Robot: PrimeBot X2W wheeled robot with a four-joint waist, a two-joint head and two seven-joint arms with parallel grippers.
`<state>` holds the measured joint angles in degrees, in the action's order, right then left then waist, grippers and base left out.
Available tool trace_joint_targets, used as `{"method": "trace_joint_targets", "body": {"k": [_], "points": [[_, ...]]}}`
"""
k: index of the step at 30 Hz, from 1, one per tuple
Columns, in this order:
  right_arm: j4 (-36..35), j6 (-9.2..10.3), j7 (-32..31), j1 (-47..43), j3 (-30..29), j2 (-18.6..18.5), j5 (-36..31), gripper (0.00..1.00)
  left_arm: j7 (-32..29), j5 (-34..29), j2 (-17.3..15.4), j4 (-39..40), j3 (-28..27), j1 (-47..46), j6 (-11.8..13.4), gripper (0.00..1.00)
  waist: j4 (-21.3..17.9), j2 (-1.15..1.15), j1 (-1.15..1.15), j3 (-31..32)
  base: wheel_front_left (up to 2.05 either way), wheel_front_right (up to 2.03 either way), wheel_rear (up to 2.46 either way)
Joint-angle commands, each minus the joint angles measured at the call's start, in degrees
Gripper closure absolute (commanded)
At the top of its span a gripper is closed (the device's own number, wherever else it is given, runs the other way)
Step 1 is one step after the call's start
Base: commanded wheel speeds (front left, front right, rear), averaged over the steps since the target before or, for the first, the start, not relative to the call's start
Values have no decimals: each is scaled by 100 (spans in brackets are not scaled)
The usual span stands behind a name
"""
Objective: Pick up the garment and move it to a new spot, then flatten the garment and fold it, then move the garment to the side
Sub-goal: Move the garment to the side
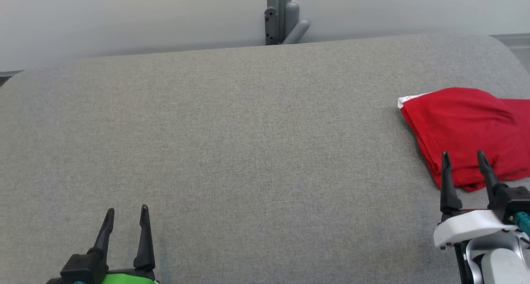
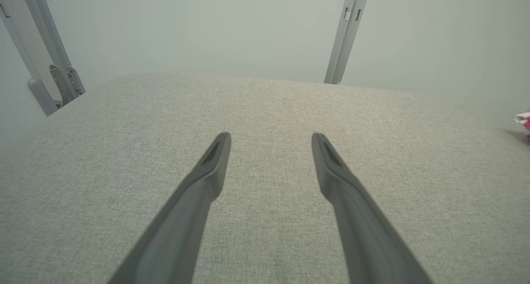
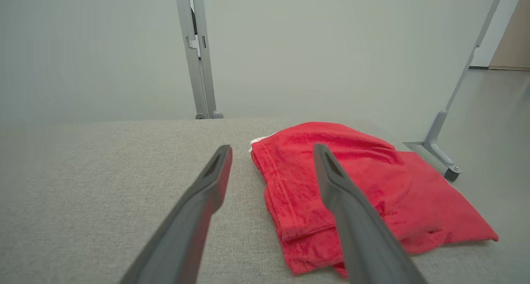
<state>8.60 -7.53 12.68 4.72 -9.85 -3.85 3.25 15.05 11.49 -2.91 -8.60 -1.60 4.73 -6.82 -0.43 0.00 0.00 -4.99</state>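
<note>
The right hand (image 1: 463,153) spreads wide and empty, fingertips over the near edge of the folded red garment (image 1: 459,118); whether they touch the cloth is unclear. The garment lies on the grey counter (image 1: 248,151), its right side cut off in the head view. The left hand (image 1: 126,208), well apart from the garment, is likewise wide open, holding nothing.
</note>
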Motion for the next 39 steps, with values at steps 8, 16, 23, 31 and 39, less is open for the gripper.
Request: {"method": "trace_joint_targets", "body": {"k": [8, 16, 23, 31, 39], "points": [[711, 9, 250, -200, 215, 90, -376, 0, 14, -73, -6, -157, -3, 107, -41, 0, 208, 0, 0, 286, 0, 0, 0], [459, 9, 252, -311, 404, 87, -298, 0, 14, 62, -6, -199, -72, 89, -62, 0, 237, 0, 0, 297, 0, 0, 0], [477, 9, 254, -293, 367, 88, -292, 0, 14, 30, -5, -179, -20, 0, -70, 0, 255, 0, 0, 259, 0, 0, 0], [628, 9, 253, -178, 324, 88, -169, 0, 14, 122, -34, -163, 105, -28, -70, 0, 251, 0, 0, 225, 0, 0, 0], [611, 9, 254, -163, 315, 88, -253, 0, 14, 139, -70, -171, 121, -50, -71, 0, 263, 0, 0, 214, 0, 0, 0]]}}
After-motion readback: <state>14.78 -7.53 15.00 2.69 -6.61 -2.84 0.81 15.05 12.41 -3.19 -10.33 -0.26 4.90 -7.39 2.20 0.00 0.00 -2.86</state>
